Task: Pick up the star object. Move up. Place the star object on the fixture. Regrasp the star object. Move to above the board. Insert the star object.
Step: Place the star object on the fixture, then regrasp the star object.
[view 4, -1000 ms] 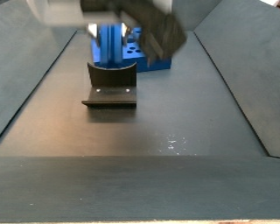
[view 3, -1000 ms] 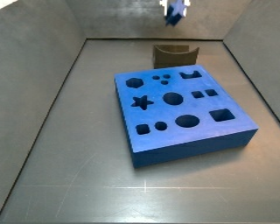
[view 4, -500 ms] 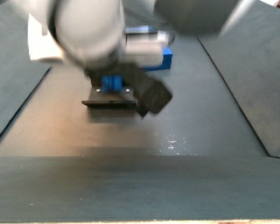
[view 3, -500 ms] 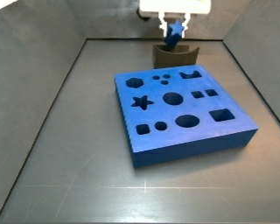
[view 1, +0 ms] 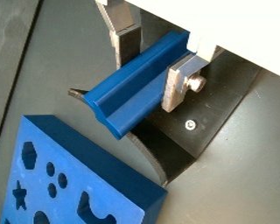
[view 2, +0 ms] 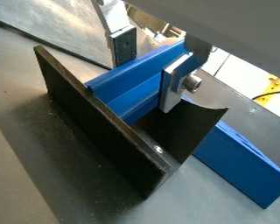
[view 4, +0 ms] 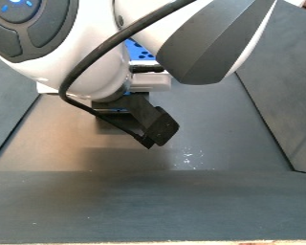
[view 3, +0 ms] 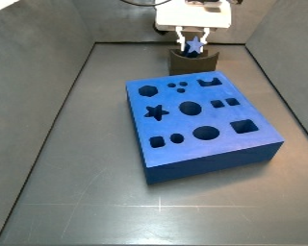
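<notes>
While the arm (view 4: pixel 130 48) fills the upper part of a side view and hides nearly everything behind it, the board (view 3: pixel 202 123) lies flat on the dark floor (view 3: pixel 66 173), its top cut with a star hole (view 3: pixel 156 111), circles and squares. Behind the board, near the floor's far edge, stands the fixture (view 3: pixel 192 61), and the gripper (view 3: pixel 192 43) hangs directly over it. Both wrist views show the fingers (view 1: pixel 182 80) closed on the star (view 1: pixel 136 84), one silver plate pressed to each long side of the blue bar, which runs crosswise between them and sticks out past both. In a wrist view the star (view 2: pixel 130 84) sits low over the fixture's (view 2: pixel 108 131) curved notch; whether it touches the notch cannot be told. A corner of the board (view 1: pixel 73 184) shows beside the fixture (view 1: pixel 195 131).
</notes>
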